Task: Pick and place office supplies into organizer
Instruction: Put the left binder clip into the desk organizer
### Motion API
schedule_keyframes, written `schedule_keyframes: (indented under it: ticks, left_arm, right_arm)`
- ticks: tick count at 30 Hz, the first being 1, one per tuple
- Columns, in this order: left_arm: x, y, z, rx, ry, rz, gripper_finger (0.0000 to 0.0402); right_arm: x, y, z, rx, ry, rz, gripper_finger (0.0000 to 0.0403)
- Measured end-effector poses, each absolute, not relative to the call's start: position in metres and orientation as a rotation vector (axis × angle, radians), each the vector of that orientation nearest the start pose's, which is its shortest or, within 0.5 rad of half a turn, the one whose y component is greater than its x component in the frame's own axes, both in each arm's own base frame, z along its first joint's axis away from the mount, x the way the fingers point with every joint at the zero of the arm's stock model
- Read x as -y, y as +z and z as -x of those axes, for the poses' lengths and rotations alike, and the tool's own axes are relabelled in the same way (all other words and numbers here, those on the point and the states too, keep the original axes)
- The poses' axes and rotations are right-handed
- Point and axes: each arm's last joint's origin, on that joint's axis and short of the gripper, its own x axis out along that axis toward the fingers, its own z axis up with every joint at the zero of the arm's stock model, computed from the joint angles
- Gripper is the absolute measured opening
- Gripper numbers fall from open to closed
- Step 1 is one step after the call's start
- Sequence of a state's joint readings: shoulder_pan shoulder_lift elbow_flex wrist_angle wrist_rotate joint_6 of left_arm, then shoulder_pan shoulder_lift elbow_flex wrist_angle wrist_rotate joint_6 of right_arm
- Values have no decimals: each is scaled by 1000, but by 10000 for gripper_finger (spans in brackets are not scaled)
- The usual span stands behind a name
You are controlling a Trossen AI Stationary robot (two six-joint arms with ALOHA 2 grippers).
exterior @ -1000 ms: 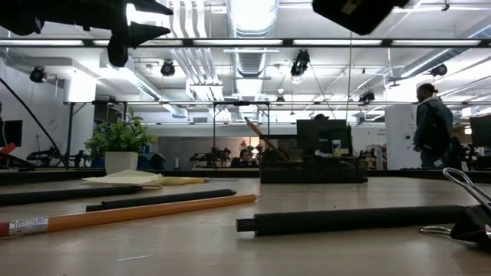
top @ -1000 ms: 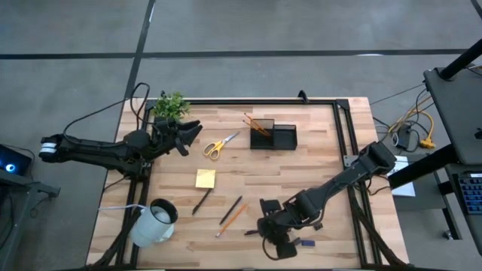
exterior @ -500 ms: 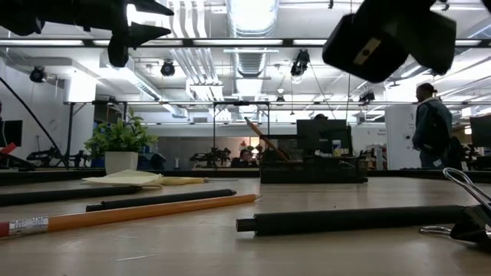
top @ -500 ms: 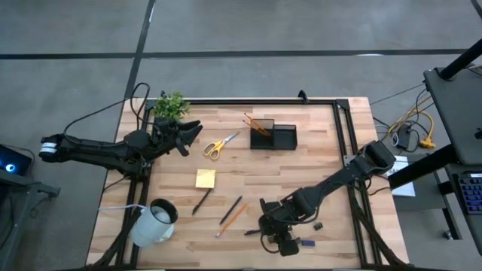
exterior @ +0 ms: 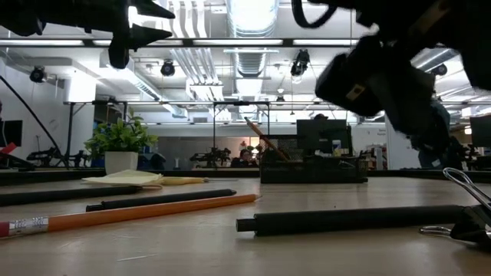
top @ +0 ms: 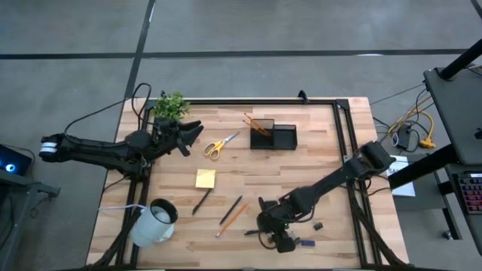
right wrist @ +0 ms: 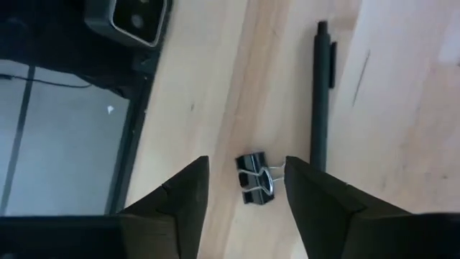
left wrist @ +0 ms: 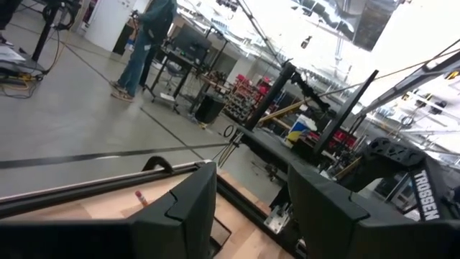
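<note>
I'm looking at two dark, jointed arms, matte black throughout.

The left arm point(top: 98, 150) is showing a white band near its base with a black cable trailing off; white "TROSSEN" lettering is showing on the right arm point(left wrist: 429, 198), and each claw's fingers point(right wrist: 180, 205) are looking blocky and angular.

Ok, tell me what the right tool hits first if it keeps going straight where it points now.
Most likely the small black binder clip: in its wrist view it lies on the wooden table between the open fingers of the right tool, a dark pen just beside it. How far it is, I can't tell.
</note>
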State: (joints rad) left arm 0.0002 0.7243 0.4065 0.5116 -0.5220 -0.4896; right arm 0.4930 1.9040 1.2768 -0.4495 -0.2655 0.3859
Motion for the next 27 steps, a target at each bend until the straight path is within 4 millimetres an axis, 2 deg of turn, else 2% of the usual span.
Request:
schedule_keyframes:
  ticks: [9, 27]
  left_arm:
    - [-14, 276, -166, 308, 466, 526, 157]
    - [-14, 276, -166, 308, 463, 526, 157]
  right_arm:
    - [-193, 152, -342, -1267, 478, -240, 167]
    - [-193, 148, -342, -1284, 478, -238, 121]
